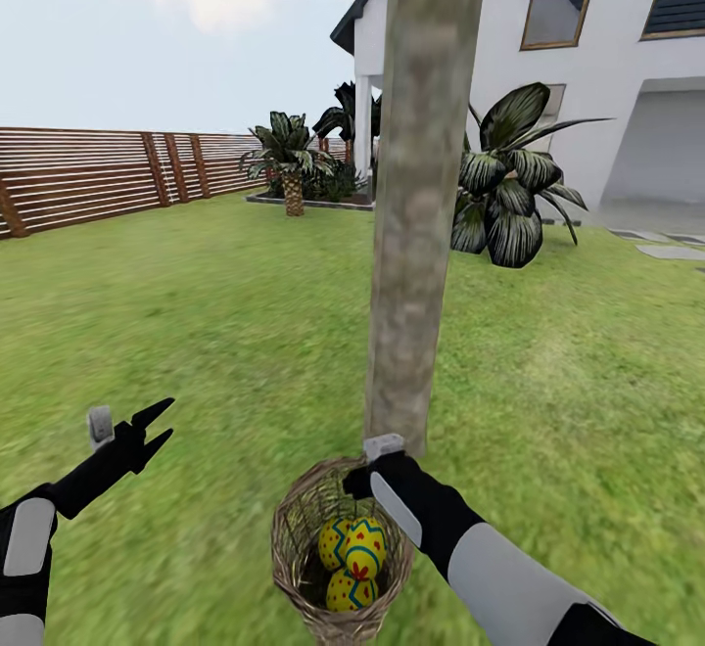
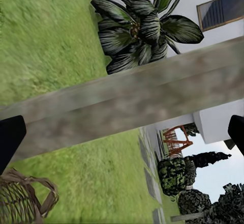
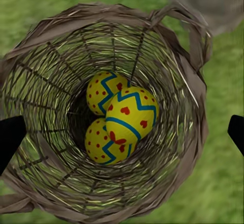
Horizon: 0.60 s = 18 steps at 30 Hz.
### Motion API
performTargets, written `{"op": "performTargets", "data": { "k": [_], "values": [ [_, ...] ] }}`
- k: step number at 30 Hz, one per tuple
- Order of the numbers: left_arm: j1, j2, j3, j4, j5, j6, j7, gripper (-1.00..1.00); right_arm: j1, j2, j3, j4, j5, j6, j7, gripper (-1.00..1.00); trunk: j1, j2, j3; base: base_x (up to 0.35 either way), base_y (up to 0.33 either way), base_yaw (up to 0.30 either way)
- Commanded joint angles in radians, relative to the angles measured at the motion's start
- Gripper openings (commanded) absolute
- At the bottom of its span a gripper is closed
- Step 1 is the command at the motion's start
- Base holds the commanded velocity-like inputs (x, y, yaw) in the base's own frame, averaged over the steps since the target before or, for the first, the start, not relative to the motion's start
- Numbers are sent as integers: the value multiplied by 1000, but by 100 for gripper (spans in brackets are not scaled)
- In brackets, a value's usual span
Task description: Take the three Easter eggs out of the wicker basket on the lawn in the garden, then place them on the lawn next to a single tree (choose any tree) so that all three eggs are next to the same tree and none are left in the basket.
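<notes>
lawn [image 1: 196, 333] of the garden, with a fence [image 1: 98, 171] at the far left, a white house [image 1: 587, 69] at the far right, and a striped plant [image 1: 514, 181] before it. tree [image 1: 421, 196]: pale mottled trunk rising just behind the basket, canopy cut off at the upper edge of the head view. basket [image 1: 294, 538]: open twig weave, on or just above the grass at the trunk's foot; whether it rests on the ground cannot be told. right gripper [image 1: 377, 475]: over the basket's far rim, its tips hidden in the head view; in the right wrist view two dark fingertips [image 3: 10, 137] stand wide apart at either side of the basket mouth, holding nothing. left gripper [image 1: 157, 429]: over the grass well to the left of the basket, fingers wide apart, empty. eggs [image 3: 119, 119]: all three are heaped in the basket bottom, touching one another, the uppermost [image 3: 131, 113] lying across the other two. handling, as a judgement: the eggs look smooth, hard and rounded, probably light and apt to slip or roll, so take the top egg first across its narrow middle; the weave looks stiff but light and may shift if nudged. the lower eggs are partly covered by the top one; the basket's base is hidden by its wall.
</notes>
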Motion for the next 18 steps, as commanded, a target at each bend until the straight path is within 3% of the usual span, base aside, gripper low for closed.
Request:
{"op": "performTargets", "data": {
  "k": [1,18],
  "values": [
    [-1,0,2,0,-1,5,-4,100,-1,0,4,-1,-10,2,-9,100,4,-8,-4,0,0,0],
    [-1,0,3,0,-1,5,-4,100,-1,0,2,-1,-9,-6,-8,100,69,-127,-57,0,0,0]
  ]
}}
